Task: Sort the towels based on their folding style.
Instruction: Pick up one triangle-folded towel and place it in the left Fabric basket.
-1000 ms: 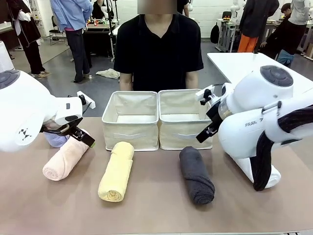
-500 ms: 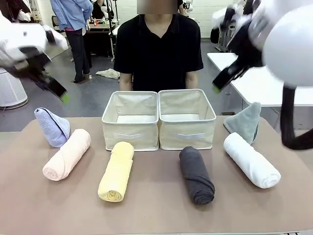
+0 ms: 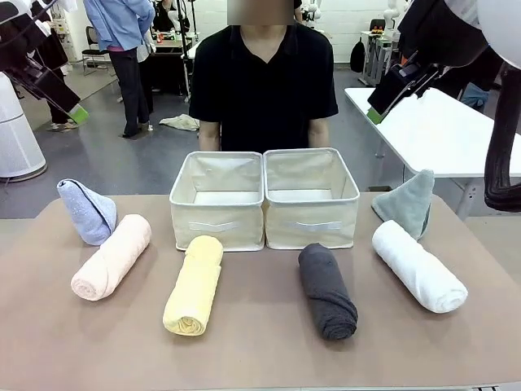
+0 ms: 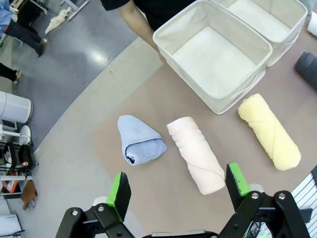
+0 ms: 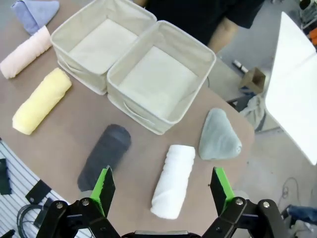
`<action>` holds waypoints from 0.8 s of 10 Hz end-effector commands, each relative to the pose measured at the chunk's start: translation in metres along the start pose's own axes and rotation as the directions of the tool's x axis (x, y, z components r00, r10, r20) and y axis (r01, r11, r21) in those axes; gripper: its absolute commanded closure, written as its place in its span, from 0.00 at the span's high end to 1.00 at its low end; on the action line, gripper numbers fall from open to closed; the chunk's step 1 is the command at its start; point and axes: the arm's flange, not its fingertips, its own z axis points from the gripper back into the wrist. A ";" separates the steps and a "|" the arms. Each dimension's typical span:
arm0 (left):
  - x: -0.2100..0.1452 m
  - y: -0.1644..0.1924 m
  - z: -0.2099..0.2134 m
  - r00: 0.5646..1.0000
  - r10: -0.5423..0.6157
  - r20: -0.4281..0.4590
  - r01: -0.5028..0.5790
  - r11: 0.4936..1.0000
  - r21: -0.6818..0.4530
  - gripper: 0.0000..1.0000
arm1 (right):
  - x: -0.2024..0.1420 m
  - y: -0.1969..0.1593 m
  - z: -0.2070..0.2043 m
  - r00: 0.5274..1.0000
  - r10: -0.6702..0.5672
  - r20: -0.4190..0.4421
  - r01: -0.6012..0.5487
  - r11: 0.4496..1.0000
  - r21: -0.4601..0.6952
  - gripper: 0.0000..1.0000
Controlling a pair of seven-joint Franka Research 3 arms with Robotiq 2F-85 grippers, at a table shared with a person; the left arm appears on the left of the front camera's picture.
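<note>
Hovering spread and empty, the left gripper [image 4: 178, 186] frames the pink rolled towel [image 4: 195, 153] straight ahead, long axis across its closing line; the right gripper [image 5: 162, 187], equally spread, frames the white rolled towel [image 5: 172, 181].

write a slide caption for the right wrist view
Open right tool above white rolled towel, grey-teal triangle towel and two baskets

Soft, nubbly terry all round the cream cloth baskets [image 3: 305, 221]: pink roll [image 3: 111, 257], yellow roll [image 3: 194, 285], dark grey roll [image 3: 326, 291], white roll [image 3: 418, 265], light blue triangle [image 3: 86, 212], grey-teal triangle [image 3: 407, 202], all matt. The baskets look like coarse woven fabric. Beneath them, the table [image 3: 260, 354] is smooth, matt brown.
</note>
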 end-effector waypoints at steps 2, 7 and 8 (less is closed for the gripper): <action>-0.001 -0.001 -0.007 1.000 0.002 -0.007 -0.002 1.000 -0.013 1.00 | -0.002 0.003 -0.005 1.000 0.005 0.013 -0.005 1.000 0.002 1.00; -0.017 0.060 -0.012 0.998 0.023 0.053 -0.009 0.966 -0.257 1.00 | -0.019 -0.090 0.003 0.997 -0.039 0.072 -0.002 0.865 0.501 1.00; -0.029 0.084 -0.014 0.994 0.057 0.094 -0.021 0.941 -0.339 1.00 | -0.031 -0.128 -0.003 0.992 -0.077 0.104 -0.010 0.754 0.657 1.00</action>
